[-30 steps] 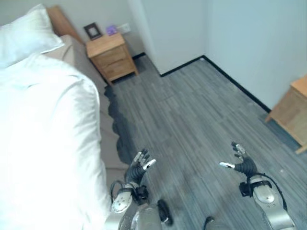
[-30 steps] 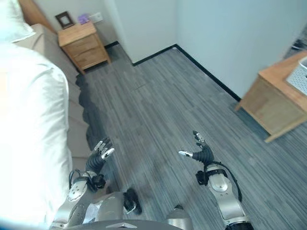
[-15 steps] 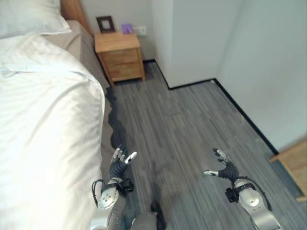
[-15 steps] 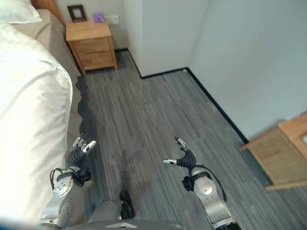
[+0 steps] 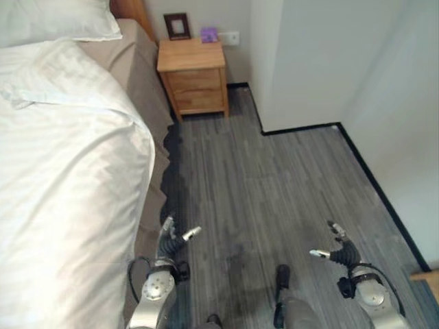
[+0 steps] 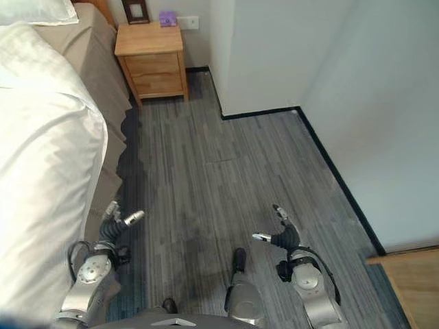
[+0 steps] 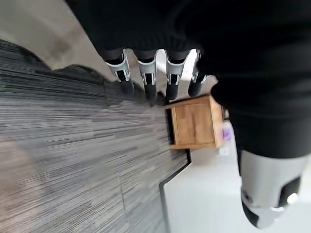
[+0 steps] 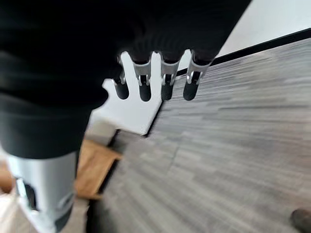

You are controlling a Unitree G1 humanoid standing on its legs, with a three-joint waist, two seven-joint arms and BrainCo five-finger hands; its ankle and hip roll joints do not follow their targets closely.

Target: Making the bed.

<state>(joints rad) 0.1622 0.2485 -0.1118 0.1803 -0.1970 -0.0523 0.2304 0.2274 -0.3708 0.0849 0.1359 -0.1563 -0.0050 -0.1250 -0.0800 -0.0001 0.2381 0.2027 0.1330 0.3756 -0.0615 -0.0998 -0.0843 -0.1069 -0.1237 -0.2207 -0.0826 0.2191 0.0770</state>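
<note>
Turning since a second ago, most likely the head and not the things: now looking straight along the side of the bed (image 5: pixel 147 82), with the little wooden cabinet (image 5: pixel 194 79) near the top middle. Sitting lower in the view now, too, both arms.

Hanging low, just beside the bed's edge: the left robot hand (image 5: pixel 171 236), fingers straight and spread, holding nothing. Floating over the grey floor (image 5: pixel 274 178), well apart from the bed: the right robot hand (image 5: pixel 337 252), fingers loose and apart as well, holding nothing. Probably keeping both free and ready while getting into place, not working yet.

Covering most of the bed and hanging down the near side: the white blanket (image 5: pixel 62 178). Stopping short of the head end, with tan sheet showing bare past its bumpy top edge. Resting at the head end: the white pillow (image 5: pixel 58 20). Maybe lying a bit crooked, that top edge, though hard telling from this angle.

Standing against the wall by the head of the bed, the cabinet, and carrying a small picture frame (image 5: pixel 178 26) and a little purple thing (image 5: pixel 208 34).

Likely needing next: stepping closer to the bed's side, reaching for the blanket's edge, then pulling it up and flat. Not yet starting on the smoothing.
</note>
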